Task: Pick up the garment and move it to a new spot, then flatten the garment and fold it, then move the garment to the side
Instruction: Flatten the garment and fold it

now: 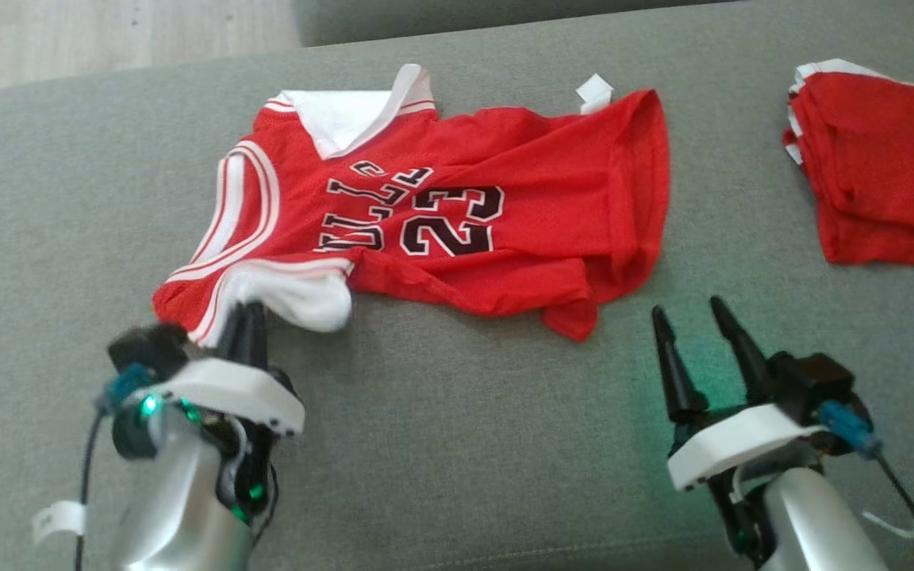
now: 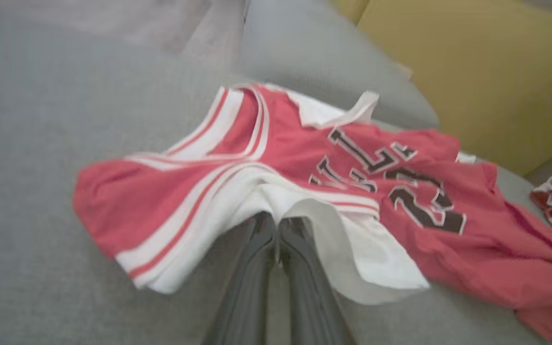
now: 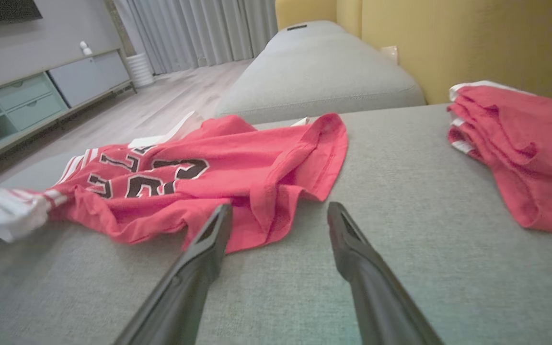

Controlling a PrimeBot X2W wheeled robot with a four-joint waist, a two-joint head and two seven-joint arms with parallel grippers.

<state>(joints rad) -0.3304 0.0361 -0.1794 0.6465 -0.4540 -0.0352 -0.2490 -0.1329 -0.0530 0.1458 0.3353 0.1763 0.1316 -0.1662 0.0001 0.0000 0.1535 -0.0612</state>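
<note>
Red jersey (image 1: 441, 230), numbered 23: laid crumpled on the grey sofa cushion (image 1: 457, 444). Its white-trimmed armhole edge is pinched by the closed jaws of the left gripper (image 1: 247, 316). Right gripper (image 1: 691, 317): jaws held apart, near the hem, not touching. Folded red garment (image 1: 877, 166): set far right.

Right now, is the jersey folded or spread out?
Spread out, not folded: the jersey lies open on the grey cushion, lettering and number showing, though its hem is bunched.
</note>
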